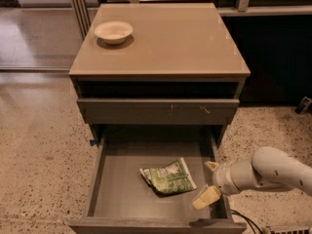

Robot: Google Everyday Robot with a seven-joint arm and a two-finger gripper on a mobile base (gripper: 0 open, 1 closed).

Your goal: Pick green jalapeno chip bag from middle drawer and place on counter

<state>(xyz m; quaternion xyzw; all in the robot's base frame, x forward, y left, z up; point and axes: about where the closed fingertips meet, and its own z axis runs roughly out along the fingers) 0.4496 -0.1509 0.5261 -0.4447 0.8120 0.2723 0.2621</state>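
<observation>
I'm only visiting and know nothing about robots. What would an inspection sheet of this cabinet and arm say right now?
Surface: counter, glossy tan, bearing a bowl.
Job's things: green jalapeno chip bag lies crumpled on the floor of the open middle drawer, not yet grasped.
Clutter: white bowl near the counter's back left corner.
Grippers: gripper open at the drawer's right side, beside the bag, not touching it.
Cables: dark cable on the floor at lower right.
Surroundings: speckled floor; scratched drawer front shut above.
</observation>
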